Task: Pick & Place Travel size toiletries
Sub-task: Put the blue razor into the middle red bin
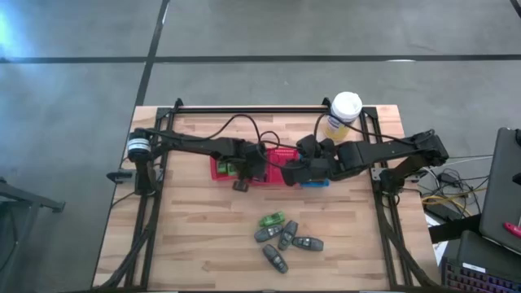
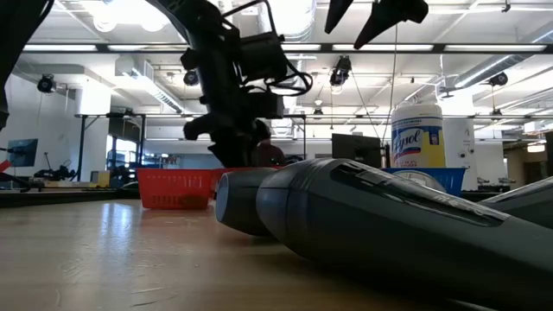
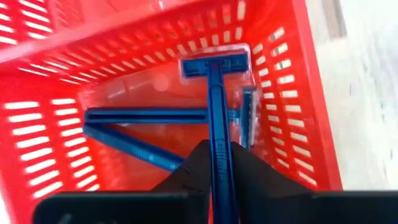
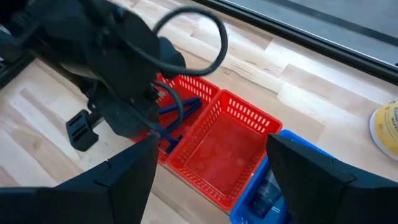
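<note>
We see the left gripper (image 3: 219, 177) clamped on a thin blue plastic T-shaped razor (image 3: 215, 106), holding it over the perforated red plastic mesh basket (image 3: 37, 124) at centre frame, where similar blue razors (image 3: 146, 116) lie. The right gripper (image 4: 208, 171), fingers spread wide and empty, hovers above a second red basket (image 4: 249, 115) beside a blue one (image 4: 298, 140), while a green bottle (image 1: 272, 220) and grey tapered tubes (image 1: 307, 242) lie clustered on the wooden table (image 1: 195, 236) lower in the high view.

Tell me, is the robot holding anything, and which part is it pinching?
The left gripper pinches a blue razor by its handle over the red basket. The right gripper holds nothing.
</note>
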Controlling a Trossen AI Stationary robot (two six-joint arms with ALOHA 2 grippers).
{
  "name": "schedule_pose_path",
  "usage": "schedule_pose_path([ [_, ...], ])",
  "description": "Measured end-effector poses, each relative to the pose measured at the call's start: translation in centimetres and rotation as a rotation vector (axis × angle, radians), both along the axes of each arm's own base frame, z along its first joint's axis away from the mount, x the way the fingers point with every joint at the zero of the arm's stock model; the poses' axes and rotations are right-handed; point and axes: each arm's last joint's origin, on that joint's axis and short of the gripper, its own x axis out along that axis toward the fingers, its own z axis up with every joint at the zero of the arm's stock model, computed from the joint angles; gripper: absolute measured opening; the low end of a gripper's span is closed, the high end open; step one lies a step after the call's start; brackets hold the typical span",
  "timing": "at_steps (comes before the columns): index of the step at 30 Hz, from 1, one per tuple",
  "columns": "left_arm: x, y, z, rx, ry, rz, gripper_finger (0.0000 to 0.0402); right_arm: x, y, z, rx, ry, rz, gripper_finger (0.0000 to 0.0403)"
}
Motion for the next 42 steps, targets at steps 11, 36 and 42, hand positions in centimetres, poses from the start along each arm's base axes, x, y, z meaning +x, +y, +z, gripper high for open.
schedule_pose_path([
  [11,0.4,0.3,1.9,-0.061,0.005,0.191,0.004,-0.1,0.0,-0.7,-0.001,0.017,-0.013,0.0312],
  [36,-2.0,0.4,3.4,-0.7,-0.332,1.262,0.0049,-1.8,-0.7,1.4,-0.03,-0.163,-0.183,0.0291],
  [42,-2.1,0.7,3.3,-0.662,-0.377,1.334,0.0052,-2.1,-0.8,1.8,-0.051,-0.171,-0.185,0.0307],
])
